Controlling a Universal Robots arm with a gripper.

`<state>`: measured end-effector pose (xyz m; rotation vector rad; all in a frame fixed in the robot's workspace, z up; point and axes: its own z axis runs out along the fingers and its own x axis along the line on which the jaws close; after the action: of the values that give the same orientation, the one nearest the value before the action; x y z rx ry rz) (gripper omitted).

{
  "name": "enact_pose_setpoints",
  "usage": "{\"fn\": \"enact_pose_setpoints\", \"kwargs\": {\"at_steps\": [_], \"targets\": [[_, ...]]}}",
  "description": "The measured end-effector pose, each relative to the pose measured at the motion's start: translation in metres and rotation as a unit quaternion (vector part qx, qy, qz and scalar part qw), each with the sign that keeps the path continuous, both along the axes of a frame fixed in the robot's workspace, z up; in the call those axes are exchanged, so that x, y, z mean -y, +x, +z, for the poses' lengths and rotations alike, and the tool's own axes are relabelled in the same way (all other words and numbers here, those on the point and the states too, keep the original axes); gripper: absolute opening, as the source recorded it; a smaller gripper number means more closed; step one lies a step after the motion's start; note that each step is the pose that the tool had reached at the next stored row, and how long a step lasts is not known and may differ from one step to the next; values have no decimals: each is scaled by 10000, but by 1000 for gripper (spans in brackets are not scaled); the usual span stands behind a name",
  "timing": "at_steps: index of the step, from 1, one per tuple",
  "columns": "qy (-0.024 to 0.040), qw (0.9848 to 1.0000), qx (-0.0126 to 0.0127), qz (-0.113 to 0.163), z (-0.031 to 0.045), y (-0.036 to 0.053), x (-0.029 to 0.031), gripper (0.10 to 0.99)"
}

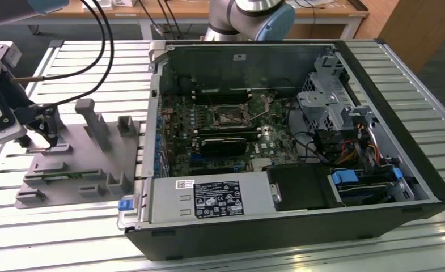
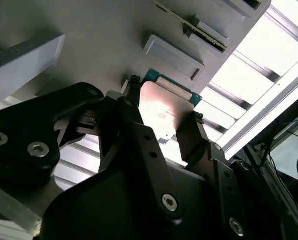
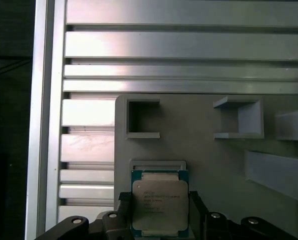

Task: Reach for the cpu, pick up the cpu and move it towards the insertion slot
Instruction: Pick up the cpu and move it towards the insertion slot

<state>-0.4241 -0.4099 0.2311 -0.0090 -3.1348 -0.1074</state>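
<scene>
Spanning the scene, the slatted aluminium counter (image 1: pixel 79 56) carries the open black computer case (image 1: pixel 283 232) and, at the exterior view's left, the grey plastic tray with upright posts (image 1: pixel 86 154), over which the black two-fingered gripper (image 1: pixel 47 136) hangs. Its jaws stand wide, pressed against two opposite edges of the small square silvery-topped cpu (image 3: pixel 160 205), close over its tray recess. The square black metal-framed insertion slot (image 1: pixel 228 116) lies well apart toward the exterior view's right, beyond the posts and the case's side wall, open from above.
</scene>
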Motion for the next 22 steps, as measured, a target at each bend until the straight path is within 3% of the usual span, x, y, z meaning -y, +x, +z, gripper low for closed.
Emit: {"fn": "enact_pose_setpoints", "kwargs": {"at_steps": [22], "targets": [[4,10000,-1,0,91,0,0,541]]}}
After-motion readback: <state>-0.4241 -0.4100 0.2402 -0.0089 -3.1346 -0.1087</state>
